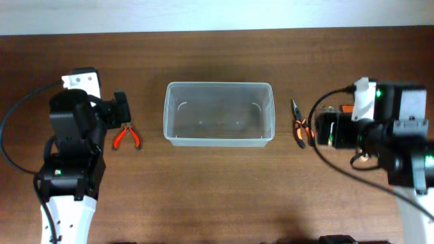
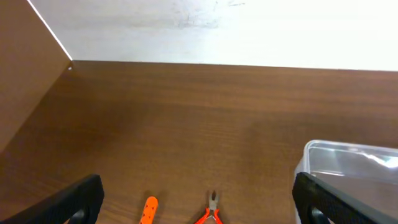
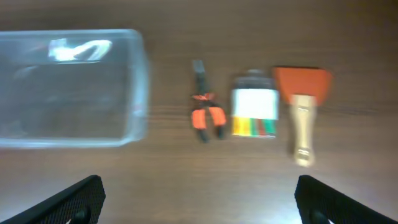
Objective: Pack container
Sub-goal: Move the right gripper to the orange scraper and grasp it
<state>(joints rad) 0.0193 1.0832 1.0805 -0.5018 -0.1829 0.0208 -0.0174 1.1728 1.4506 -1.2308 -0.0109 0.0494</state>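
right gripper [image 3: 199, 186] wide open, empty; pliers [image 3: 205, 112] centred ahead, crosswise just off container [image 3: 68, 87] short end, right arm nearer

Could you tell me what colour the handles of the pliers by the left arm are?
Red-orange; the pliers show best in the overhead view.

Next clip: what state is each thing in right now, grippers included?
container: upright, lidless, empty.
orange cutters: lying on the table outside the container.
black-and-orange pliers: lying on the table outside the container.
small clear case: on the table beside the pliers.
scraper: lying on the table beside the case.
left gripper: open, empty.
right gripper: open, empty.
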